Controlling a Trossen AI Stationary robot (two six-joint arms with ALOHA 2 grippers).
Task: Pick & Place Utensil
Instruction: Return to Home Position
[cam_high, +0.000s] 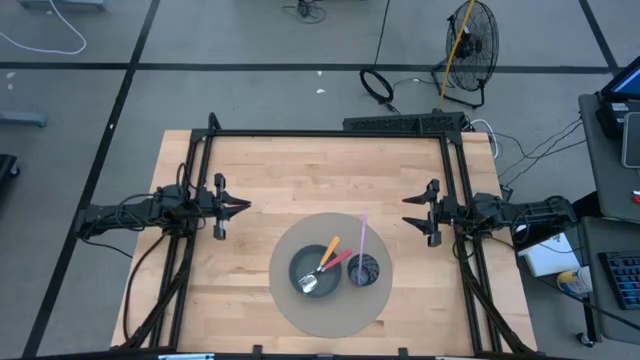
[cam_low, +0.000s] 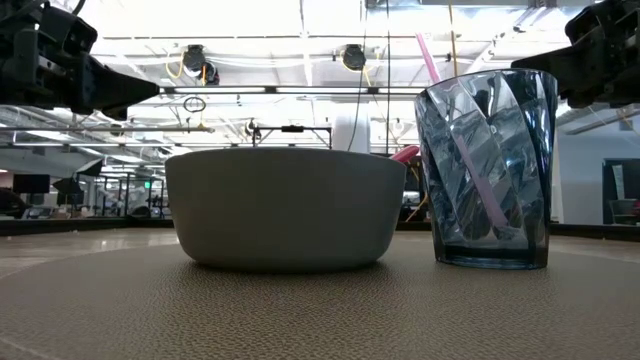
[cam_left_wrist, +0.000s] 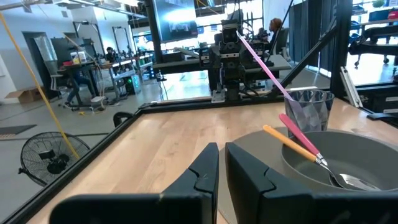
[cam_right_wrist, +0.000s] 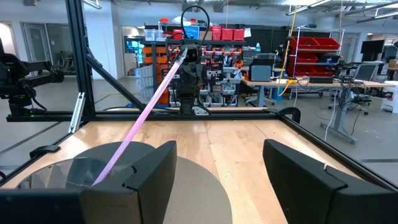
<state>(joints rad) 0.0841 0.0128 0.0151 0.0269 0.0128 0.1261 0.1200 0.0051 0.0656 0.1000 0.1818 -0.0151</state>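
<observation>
A grey bowl (cam_high: 313, 271) stands on a round grey mat (cam_high: 290, 310) near the table's front edge. In it lie an orange-handled utensil (cam_left_wrist: 289, 142) and a pink-handled one (cam_left_wrist: 300, 132), their handles leaning on the bowl's rim. To the right of the bowl stands a blue-tinted glass cup (cam_high: 367, 270) with a long pink utensil (cam_high: 361, 232) leaning in it. My left gripper (cam_high: 243, 207) hovers shut at the table's left, clear of the mat. My right gripper (cam_high: 408, 212) hovers open at the right, nothing between its fingers.
A black frame (cam_high: 330, 133) runs along the table's far edge and down both sides. Bare wood lies between the two grippers and the mat. Beyond the far edge, a fan (cam_high: 470, 40) stands on the floor.
</observation>
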